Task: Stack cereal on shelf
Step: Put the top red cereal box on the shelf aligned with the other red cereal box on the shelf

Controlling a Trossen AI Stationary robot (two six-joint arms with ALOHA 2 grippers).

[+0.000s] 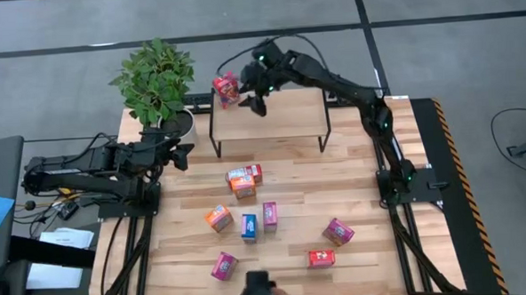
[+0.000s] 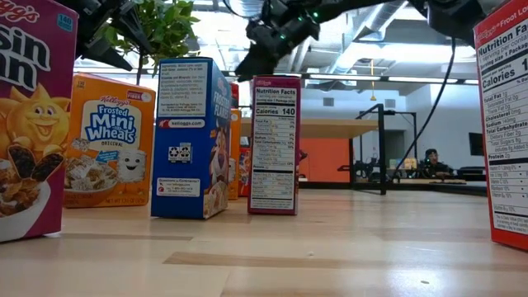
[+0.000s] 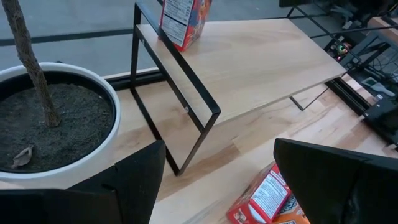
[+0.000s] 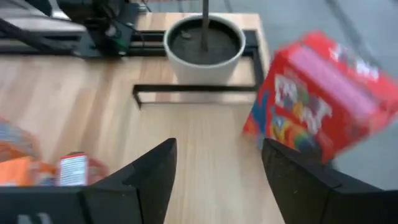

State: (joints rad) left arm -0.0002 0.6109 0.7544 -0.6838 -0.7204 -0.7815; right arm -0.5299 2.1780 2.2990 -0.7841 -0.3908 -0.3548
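Observation:
The shelf (image 1: 279, 118) stands at the back of the table. One red cereal box (image 1: 227, 89) stands upright on its far left corner, also seen in the left wrist view (image 3: 184, 18) and blurred in the right wrist view (image 4: 323, 106). My right gripper (image 1: 259, 100) hovers open over the shelf just right of that box; nothing is between its fingers (image 4: 155, 177). Several more cereal boxes stand or lie on the table nearer me, such as an orange one (image 1: 218, 218) and a blue one (image 1: 249, 226). My left gripper (image 1: 180, 155) waits open beside the plant pot, its fingers (image 3: 134, 183) apart.
A potted plant (image 1: 158, 81) in a white pot (image 3: 93, 149) stands left of the shelf. A red and orange cluster of boxes (image 1: 243, 179) lies just in front of the shelf. A dark device (image 1: 256, 290) sits at the table's near edge. The shelf board right of the box is bare.

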